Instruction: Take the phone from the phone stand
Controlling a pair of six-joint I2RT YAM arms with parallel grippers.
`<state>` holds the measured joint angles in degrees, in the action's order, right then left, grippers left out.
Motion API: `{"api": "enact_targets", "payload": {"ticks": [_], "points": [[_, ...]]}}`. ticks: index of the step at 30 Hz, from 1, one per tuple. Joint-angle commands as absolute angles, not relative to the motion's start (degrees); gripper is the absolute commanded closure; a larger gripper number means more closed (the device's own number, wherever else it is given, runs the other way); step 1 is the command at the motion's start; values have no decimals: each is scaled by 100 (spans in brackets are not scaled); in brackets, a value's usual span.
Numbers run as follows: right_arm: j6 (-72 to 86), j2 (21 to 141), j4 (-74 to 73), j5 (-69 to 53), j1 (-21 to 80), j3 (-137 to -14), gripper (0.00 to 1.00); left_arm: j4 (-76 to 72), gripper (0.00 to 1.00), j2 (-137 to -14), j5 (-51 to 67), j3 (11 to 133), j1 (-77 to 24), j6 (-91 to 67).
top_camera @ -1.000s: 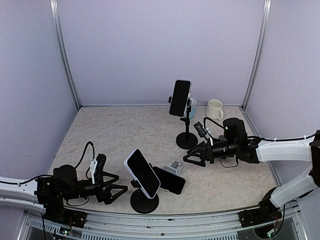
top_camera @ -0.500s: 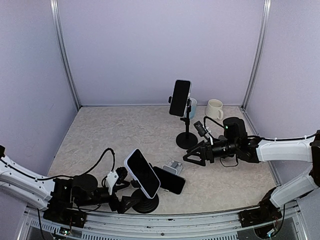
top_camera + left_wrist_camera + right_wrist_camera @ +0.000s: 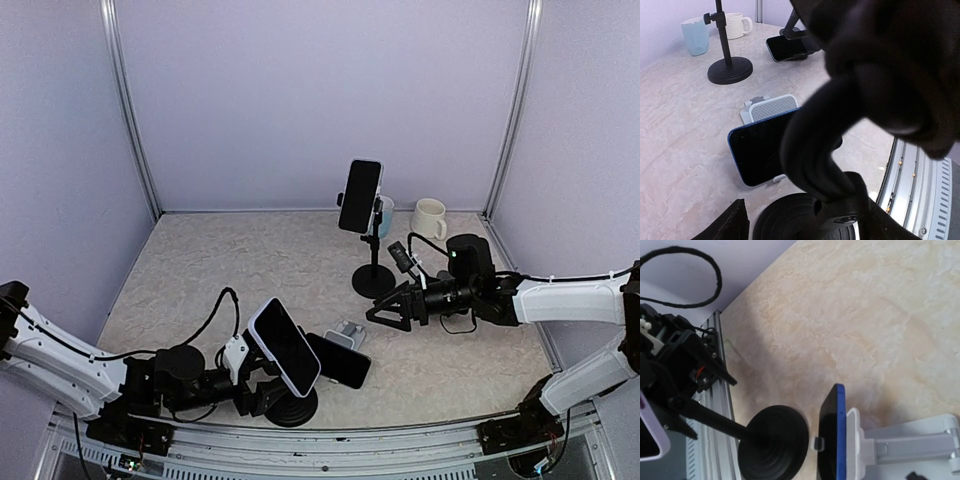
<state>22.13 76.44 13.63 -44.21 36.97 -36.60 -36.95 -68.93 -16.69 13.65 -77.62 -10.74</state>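
A white-cased phone (image 3: 285, 346) leans on a black round-based stand (image 3: 290, 405) at the front. Just right of it, a dark phone with a blue edge (image 3: 340, 362) rests on a low white stand (image 3: 348, 332); it also shows in the left wrist view (image 3: 760, 150) and the right wrist view (image 3: 839, 440). A third phone (image 3: 360, 196) sits on a tall black stand (image 3: 374, 280) at the back. My left gripper (image 3: 262, 395) is open, its fingers either side of the front stand's stem. My right gripper (image 3: 383, 315) is open and empty, right of the white stand.
A light blue mug (image 3: 386, 212) and a white mug (image 3: 428, 218) stand at the back right, behind the tall stand. Purple walls close the back and sides. A metal rail (image 3: 330, 440) runs along the front edge, close to the front stand's base.
My left arm has swung right along the front edge, bringing its gripper up to the front stand's stem. The right arm and the phones have not moved.
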Motion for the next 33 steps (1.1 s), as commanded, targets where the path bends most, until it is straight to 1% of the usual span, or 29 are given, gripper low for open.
{"api": "enact_targets", "payload": {"ticks": [1, 4, 15, 18, 22, 27, 33], "points": [[2209, 7550, 1475, -4510, 3744, -3757, 8, -4168, 30, -6974, -2144, 1432, -7802, -848], [2225, 7548, 1524, -4536, 3744, -3748, 8, -4334, 39, -6930, -2311, 1354, -7803, -759], [2244, 7594, 1575, -4535, 3744, -3722, 8, -4425, 67, -6785, -2629, 1154, -7796, -703], [2232, 7594, 1555, -4544, 3744, -3741, 7, -4368, 73, -6623, -2736, 1064, -7729, -701], [2224, 7626, 1570, -4541, 3744, -3766, 8, -4383, 78, -6281, -2530, 921, -7425, -729], [2237, 7681, 1626, -4570, 3744, -3789, 8, -4382, 85, -5900, -2142, 809, -6756, -566], [2191, 7740, 1606, -4564, 3744, -3860, 8, -4490, 89, -5867, -1317, 882, -5861, -264]]}}
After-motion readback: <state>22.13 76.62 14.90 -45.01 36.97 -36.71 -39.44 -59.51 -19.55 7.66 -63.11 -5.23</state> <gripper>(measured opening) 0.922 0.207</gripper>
